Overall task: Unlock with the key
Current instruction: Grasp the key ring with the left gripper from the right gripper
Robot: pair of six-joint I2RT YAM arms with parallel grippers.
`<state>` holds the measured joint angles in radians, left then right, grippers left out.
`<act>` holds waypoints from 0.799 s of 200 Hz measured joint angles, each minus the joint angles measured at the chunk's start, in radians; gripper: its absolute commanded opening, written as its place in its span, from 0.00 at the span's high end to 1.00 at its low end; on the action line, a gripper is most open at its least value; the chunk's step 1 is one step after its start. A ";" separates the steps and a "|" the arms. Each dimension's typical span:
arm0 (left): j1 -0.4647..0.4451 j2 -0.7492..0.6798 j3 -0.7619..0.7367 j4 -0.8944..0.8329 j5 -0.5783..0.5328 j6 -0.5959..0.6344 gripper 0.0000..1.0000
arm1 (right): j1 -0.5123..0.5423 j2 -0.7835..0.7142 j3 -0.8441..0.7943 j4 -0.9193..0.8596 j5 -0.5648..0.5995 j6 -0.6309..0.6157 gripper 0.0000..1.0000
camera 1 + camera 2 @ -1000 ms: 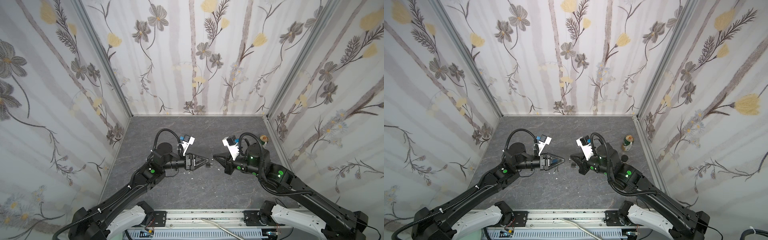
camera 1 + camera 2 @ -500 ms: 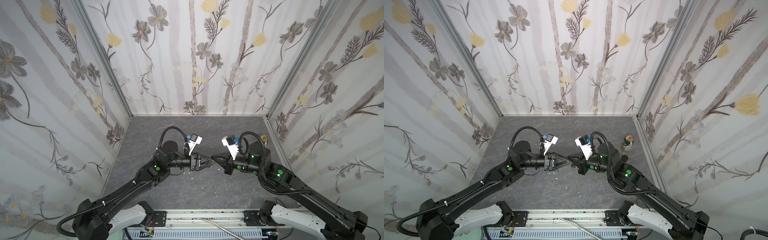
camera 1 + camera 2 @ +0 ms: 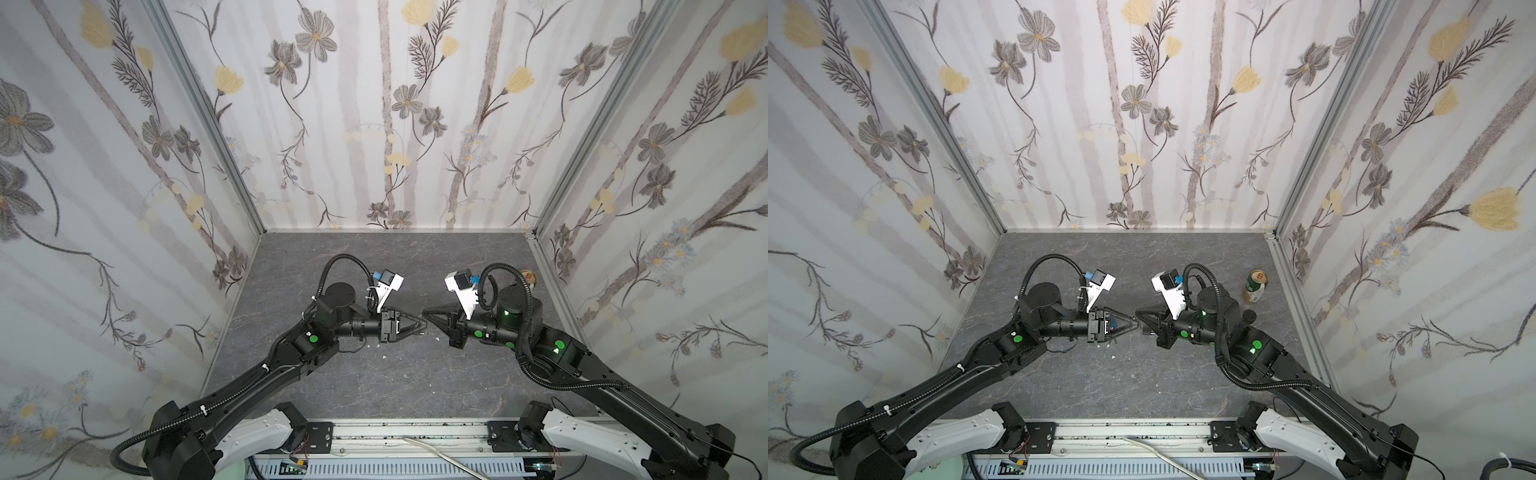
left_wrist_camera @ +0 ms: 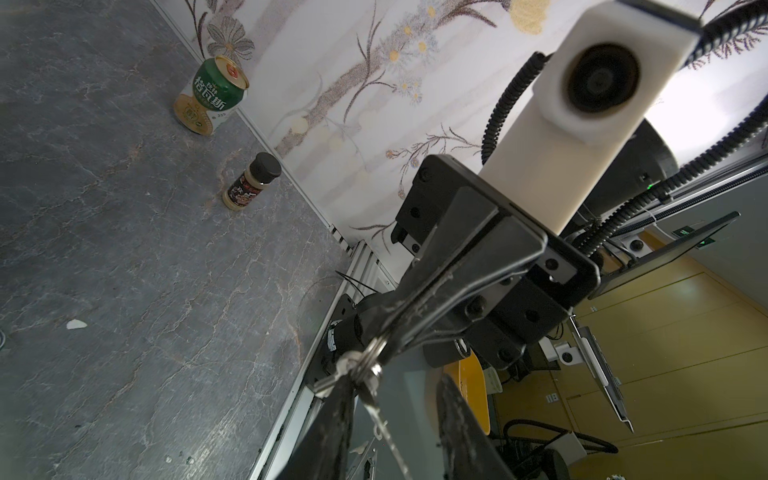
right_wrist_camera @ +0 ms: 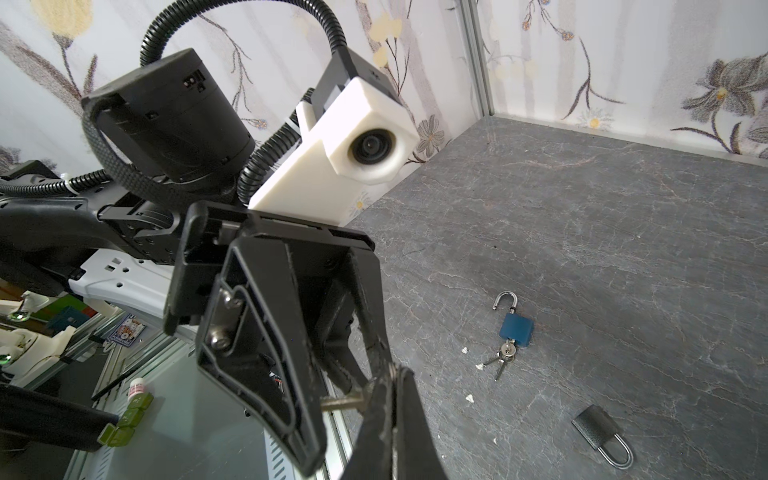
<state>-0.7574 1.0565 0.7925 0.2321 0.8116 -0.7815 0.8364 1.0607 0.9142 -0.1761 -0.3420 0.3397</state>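
1. Worktop (image 3: 374,257): grey stone pattern. The black padlock (image 5: 594,428) lay flat on it, shackle closed, with nothing touching it.
2. Left tool (image 3: 419,328): raised off the worktop, clear of the black padlock, tip to tip with the other arm. Its jaws stood apart, one finger on each side of the hanging key; I saw no clamp.
3. Right tool (image 4: 384,343): also up in the air and apart from the black padlock. Its jaws were together, pinching the key at its ring end.
4. Blue padlock (image 5: 515,328): near the black padlock, not touching it. Shackle sprung open, its own keys (image 5: 503,357) in its base. I judged that one done and the black one next.
5. Key (image 5: 343,402): held in the air between the two tools, well above the black padlock. A second key seemed to hang from the same ring (image 4: 370,359).
6. I judged the step to be a handover.
   - The left tool should close squarely on the flat head, leaving the blade out and straight.
   - The spare key should stay out of the pinch.
   - The right tool should let go only once the clamp is firm, or the key may drop.
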 measured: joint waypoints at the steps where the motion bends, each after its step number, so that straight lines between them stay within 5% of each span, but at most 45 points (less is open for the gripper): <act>1: 0.000 0.000 0.000 0.000 0.000 0.000 0.72 | 0.000 0.000 0.000 0.000 0.000 0.000 1.00; 95: 0.000 -0.029 0.000 -0.105 -0.046 0.055 0.95 | 0.000 -0.015 -0.021 0.002 0.000 0.011 1.00; 160: -0.001 -0.048 0.008 -0.165 -0.071 0.098 1.00 | -0.012 -0.021 -0.038 0.009 -0.023 0.020 1.00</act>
<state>-0.7586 1.0084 0.8009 0.0673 0.7410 -0.6834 0.8246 1.0393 0.8761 -0.1673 -0.3649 0.3599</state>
